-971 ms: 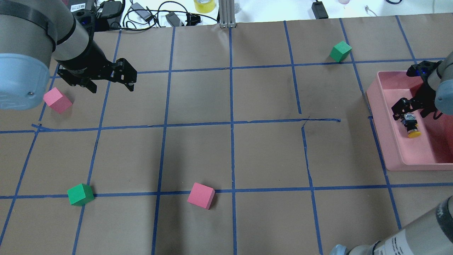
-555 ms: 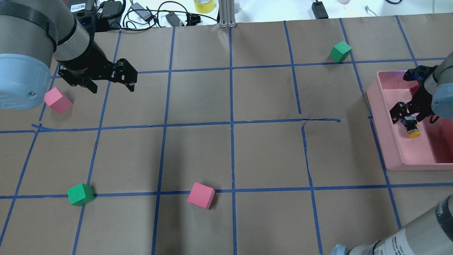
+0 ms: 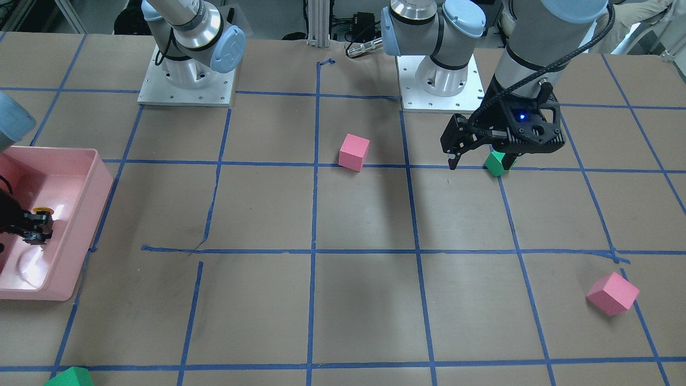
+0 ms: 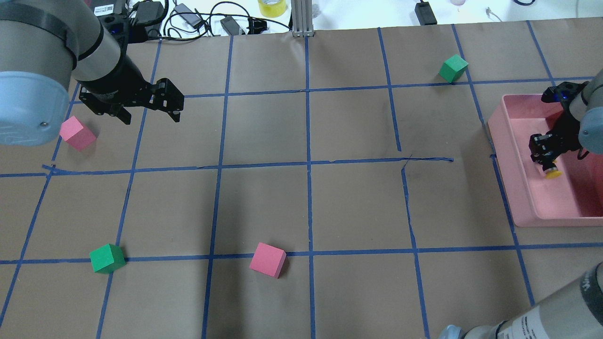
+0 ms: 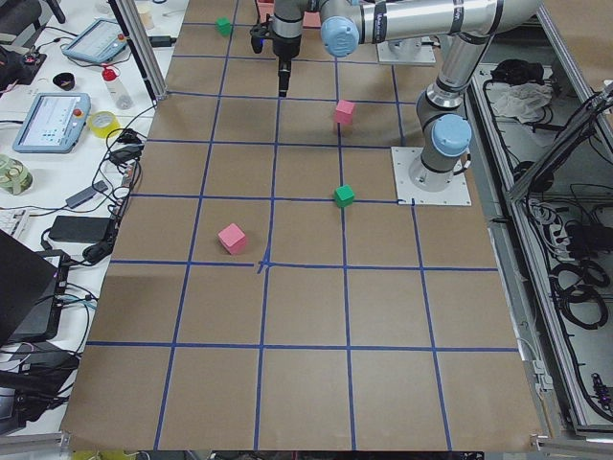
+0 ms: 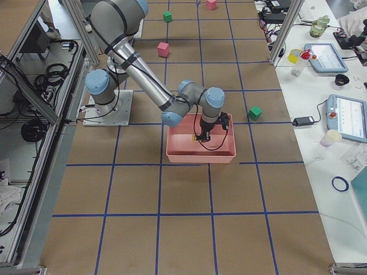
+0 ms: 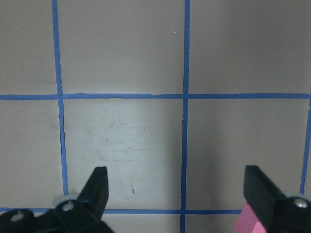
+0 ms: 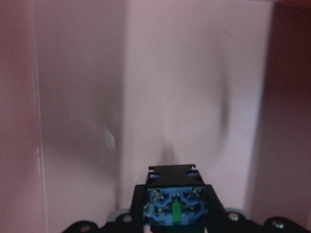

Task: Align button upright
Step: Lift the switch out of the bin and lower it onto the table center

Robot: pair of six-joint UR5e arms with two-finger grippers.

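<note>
Overhead exterior view: the button (image 4: 551, 171) is found inside the pink tray (image 4: 506, 165) at the table's right end, clamped between the fingers of the right gripper (image 4: 544, 151). It is not held upright: its yellow cap (image 3: 42, 209) is pointed out sideways from between the fingers, and in the right wrist view the button is seen from its base end, squarely between the fingers. Whether the cap is touching the floor or is lifted just clear of it cannot be told. The left gripper (image 4: 150, 117) is held well apart from all this, over bare table near a pink cube (image 4: 77, 133), with its jaws spread wide and nothing between them. The task is judged to be partly done: the grasp has been made, but the alignment itself has not. What is left, as far as can be judged, is for the button to be turned until the cap faces up, set down on its base and let go. Since the base is turned sideways, a large rotation or a regrasp is likely to be needed.
</note>
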